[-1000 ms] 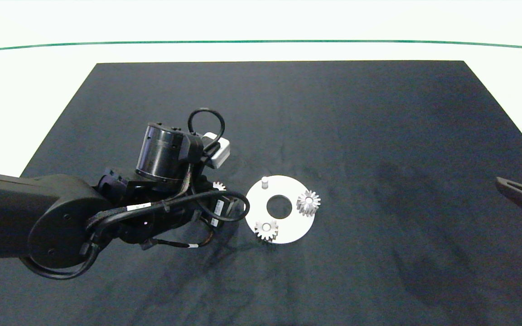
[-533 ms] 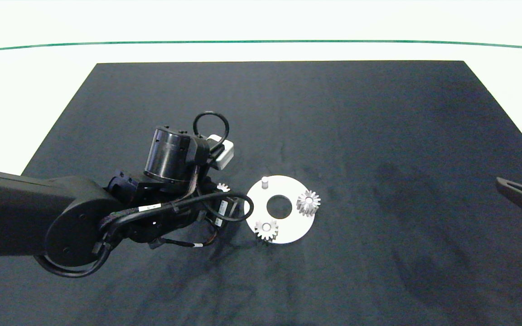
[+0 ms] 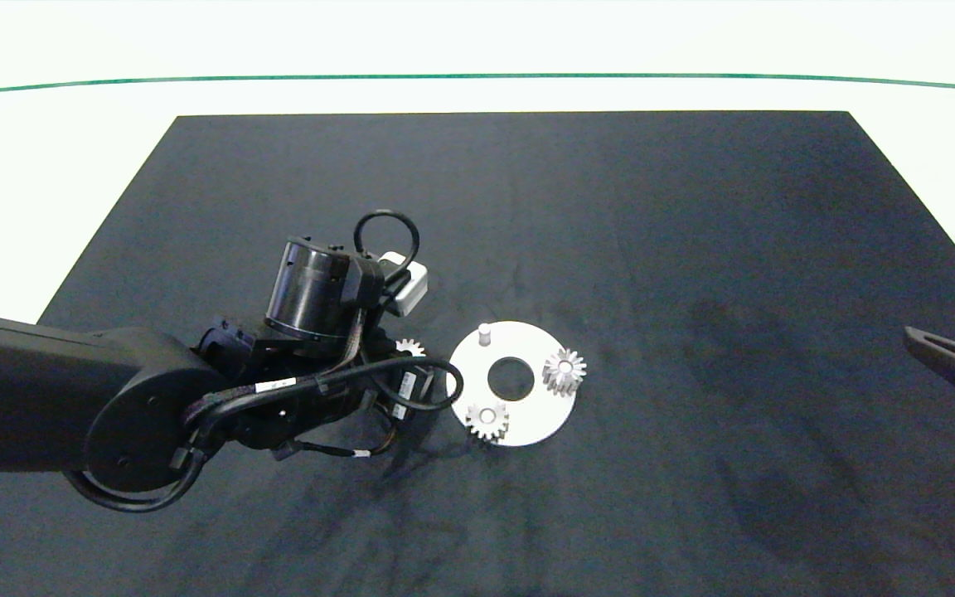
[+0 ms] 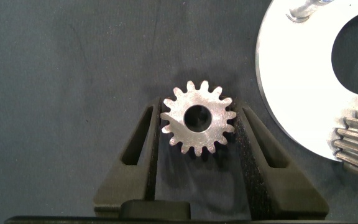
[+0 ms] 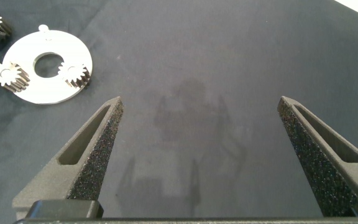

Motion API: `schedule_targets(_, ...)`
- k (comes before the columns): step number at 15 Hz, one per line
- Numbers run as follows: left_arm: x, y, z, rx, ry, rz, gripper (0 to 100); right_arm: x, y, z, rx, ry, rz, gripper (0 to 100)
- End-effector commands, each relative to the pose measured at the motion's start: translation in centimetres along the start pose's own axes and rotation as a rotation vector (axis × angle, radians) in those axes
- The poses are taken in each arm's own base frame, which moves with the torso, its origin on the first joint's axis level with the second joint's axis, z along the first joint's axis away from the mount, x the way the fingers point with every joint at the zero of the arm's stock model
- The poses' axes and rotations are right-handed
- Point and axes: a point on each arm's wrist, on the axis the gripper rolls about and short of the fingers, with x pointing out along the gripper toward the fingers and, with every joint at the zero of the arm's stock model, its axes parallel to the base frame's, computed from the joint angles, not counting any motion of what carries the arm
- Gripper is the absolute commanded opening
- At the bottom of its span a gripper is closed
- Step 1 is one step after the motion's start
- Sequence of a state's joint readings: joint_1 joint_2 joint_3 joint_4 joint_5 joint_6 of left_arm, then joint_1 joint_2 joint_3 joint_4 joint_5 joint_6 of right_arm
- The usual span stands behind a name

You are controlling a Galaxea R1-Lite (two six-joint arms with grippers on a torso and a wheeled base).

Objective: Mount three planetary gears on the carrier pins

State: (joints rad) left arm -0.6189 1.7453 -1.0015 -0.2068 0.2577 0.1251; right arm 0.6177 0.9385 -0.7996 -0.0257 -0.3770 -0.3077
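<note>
Left wrist view: toothed silvery gear (image 4: 197, 119) between foam-padded jaws

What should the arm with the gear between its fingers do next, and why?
Probably carry the third gear, held by the left gripper, over the one bare pin and lower it on. The two other gears already sit on the white disc.

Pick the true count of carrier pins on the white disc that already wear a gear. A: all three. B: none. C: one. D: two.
D: two planetary gears sit on the white disc, one carrier pin stands bare, and the third gear lies between the left gripper's fingers.
</note>
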Motion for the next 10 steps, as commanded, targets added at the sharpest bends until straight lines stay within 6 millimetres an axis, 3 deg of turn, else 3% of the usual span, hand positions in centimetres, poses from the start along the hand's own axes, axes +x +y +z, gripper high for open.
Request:
schedule_targets(1,-0.2,0.1,0.2,0.001,-0.010,0.007,32,0.1,0.0,0.0,-0.004,0.003,0.000,100)
schedule_targets(5,-0.7,0.2,1.5,-0.011,-0.092,0.013,25,0.0,0.0,0.0,-0.002,0.001,-0.001,100)
schedule_targets(10,-2.0,-1.9,4.7,0.019,-0.205,-0.045,25,-0.1,0.0,0.0,-0.001,-0.003,-0.002,100)
